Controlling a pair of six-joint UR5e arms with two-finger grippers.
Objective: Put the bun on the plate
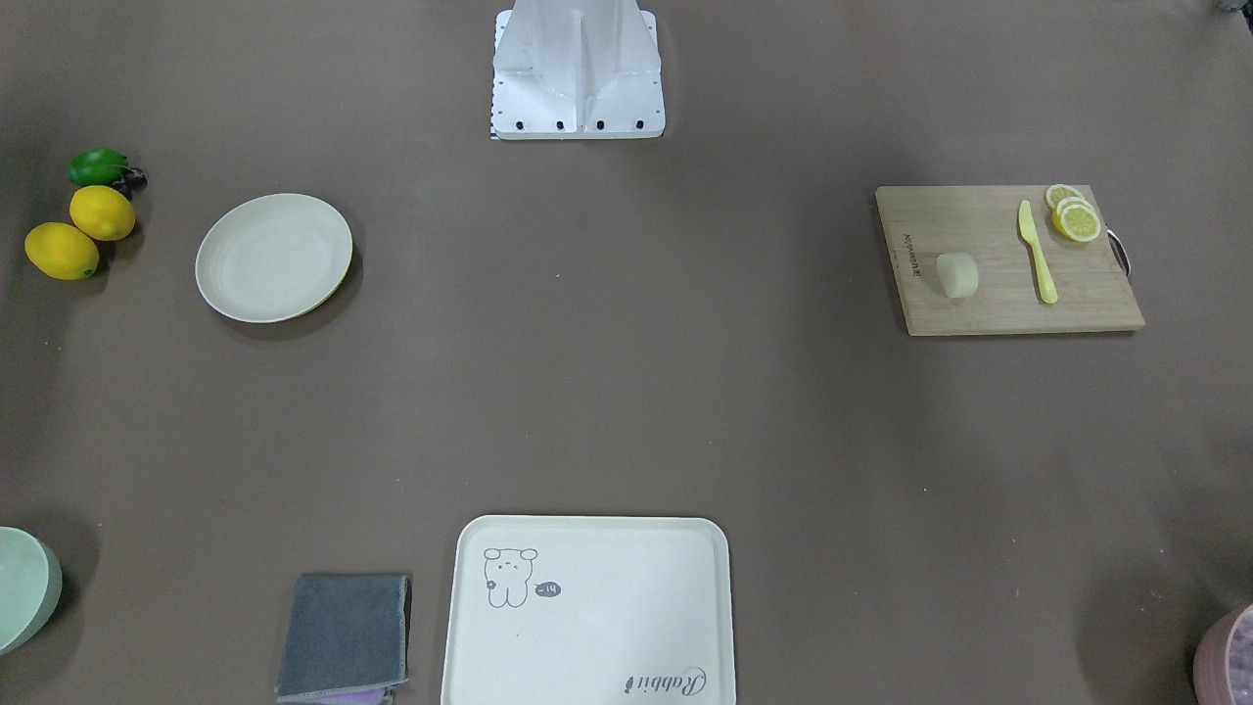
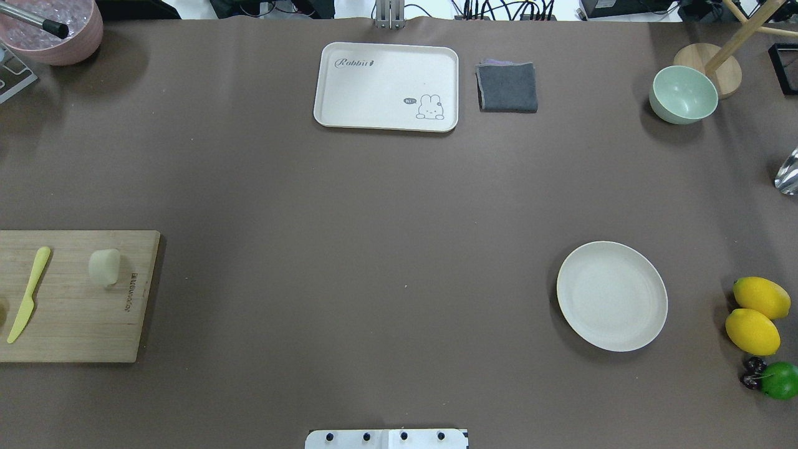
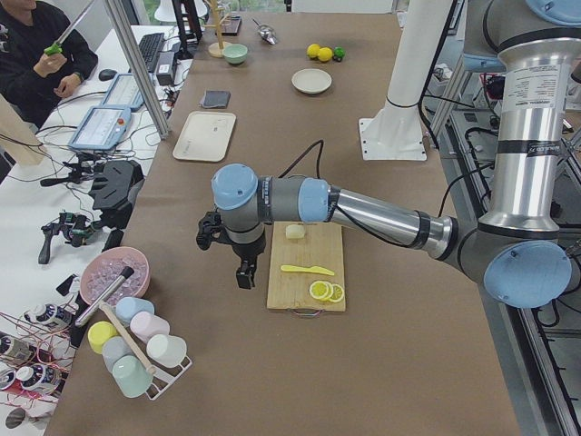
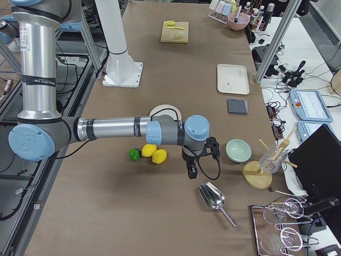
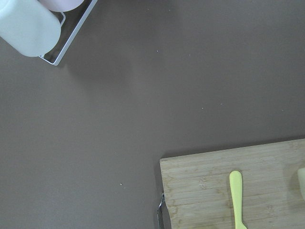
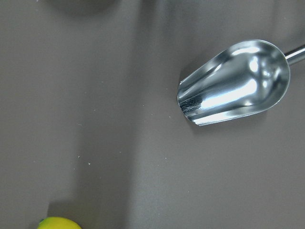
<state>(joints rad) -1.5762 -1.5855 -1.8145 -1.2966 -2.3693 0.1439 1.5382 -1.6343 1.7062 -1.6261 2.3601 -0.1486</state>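
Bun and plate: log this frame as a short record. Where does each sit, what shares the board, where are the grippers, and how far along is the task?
bun: on the cutting board, apart from the knife
board also holds: lemon slices
plate: bare, robot's right side, near two lemons
left gripper: above the table beside the cutting board; open or shut cannot be told
right gripper: between lemons and scoop; open or shut cannot be told
task: bun not yet on plate
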